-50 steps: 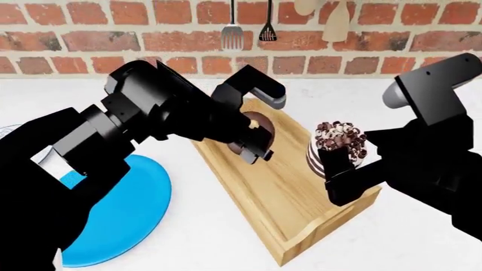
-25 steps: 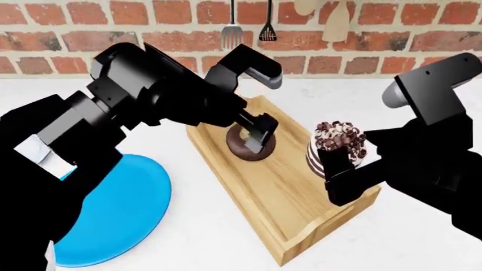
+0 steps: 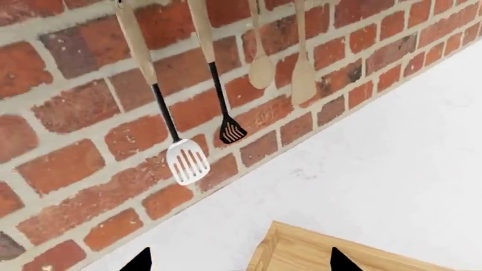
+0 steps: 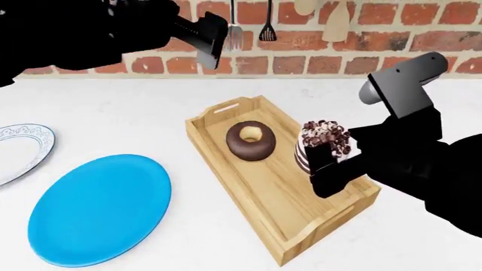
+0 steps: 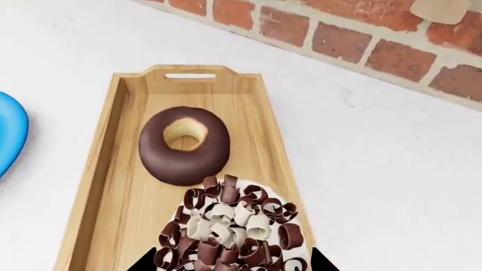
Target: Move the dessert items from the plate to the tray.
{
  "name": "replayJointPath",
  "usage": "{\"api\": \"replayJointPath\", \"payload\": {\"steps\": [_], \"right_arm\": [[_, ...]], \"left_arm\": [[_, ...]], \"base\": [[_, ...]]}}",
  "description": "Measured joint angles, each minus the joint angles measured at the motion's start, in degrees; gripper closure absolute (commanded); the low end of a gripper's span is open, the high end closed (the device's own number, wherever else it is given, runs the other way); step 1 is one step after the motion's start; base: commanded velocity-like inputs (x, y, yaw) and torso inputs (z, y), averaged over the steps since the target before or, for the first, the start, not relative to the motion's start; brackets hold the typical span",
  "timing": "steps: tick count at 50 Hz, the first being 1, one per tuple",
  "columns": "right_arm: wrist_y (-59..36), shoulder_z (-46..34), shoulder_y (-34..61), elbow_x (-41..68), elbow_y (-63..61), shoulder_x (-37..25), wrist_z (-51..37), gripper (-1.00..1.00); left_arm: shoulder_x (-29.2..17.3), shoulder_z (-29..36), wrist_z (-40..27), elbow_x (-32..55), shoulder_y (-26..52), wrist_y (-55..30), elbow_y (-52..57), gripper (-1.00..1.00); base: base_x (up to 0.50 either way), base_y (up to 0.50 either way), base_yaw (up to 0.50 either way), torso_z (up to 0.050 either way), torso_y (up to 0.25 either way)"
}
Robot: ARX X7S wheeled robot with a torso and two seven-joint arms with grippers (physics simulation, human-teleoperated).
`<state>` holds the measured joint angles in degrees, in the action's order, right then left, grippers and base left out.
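The chocolate-glazed donut [image 4: 251, 140] lies flat in the far half of the wooden tray [image 4: 283, 226], free of any gripper; it also shows in the right wrist view [image 5: 184, 144]. My right gripper [image 4: 328, 162] is shut on the layered cake [image 4: 324, 141], holding it upright over the tray's right side. In the right wrist view the cake [image 5: 233, 231] fills the gap between the dark fingertips [image 5: 143, 262]. My left gripper [image 4: 205, 39] is open and empty, raised high by the brick wall. Its wrist view shows mostly the wall and counter, with the tray's corner [image 3: 316, 254].
An empty blue plate [image 4: 98, 209] lies left of the tray, and a white patterned plate [image 4: 19, 149] sits at the far left edge. Spatulas [image 4: 232, 31] and wooden spoons hang on the brick wall behind the counter.
My left gripper has let go of the donut and risen up and back toward the wall. The donut now rests in the tray. The right gripper and cake shifted slightly left.
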<state>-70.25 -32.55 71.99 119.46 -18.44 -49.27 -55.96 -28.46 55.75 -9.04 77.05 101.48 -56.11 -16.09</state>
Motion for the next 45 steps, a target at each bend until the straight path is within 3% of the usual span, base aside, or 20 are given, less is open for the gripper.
{"api": "replayJointPath", "payload": {"steps": [7, 16, 45], "right_arm": [[-0.76, -0.87, -0.50, -4.33, 2.55, 2.45, 3.17, 1.00], [-1.12, -1.78, -1.47, -9.22, 4.67, 4.87, 6.94, 1.00], [-0.06, -3.67, -5.11, -16.24, 6.64, 7.83, 13.48, 1.00]], "left_arm": [[-5.72, -3.45, -5.69, 2.12, -0.31, 0.55, 5.71, -1.00], [-9.62, -5.83, -9.06, 3.42, -0.69, 1.23, 9.13, -1.00], [-12.45, -8.79, -11.26, 6.07, -3.25, 3.40, 9.91, -1.00]], "base": [[0.00, 0.00, 0.00, 0.000, 0.001], [0.00, 0.00, 0.00, 0.001, 0.000], [0.00, 0.00, 0.00, 0.000, 0.001]]}}
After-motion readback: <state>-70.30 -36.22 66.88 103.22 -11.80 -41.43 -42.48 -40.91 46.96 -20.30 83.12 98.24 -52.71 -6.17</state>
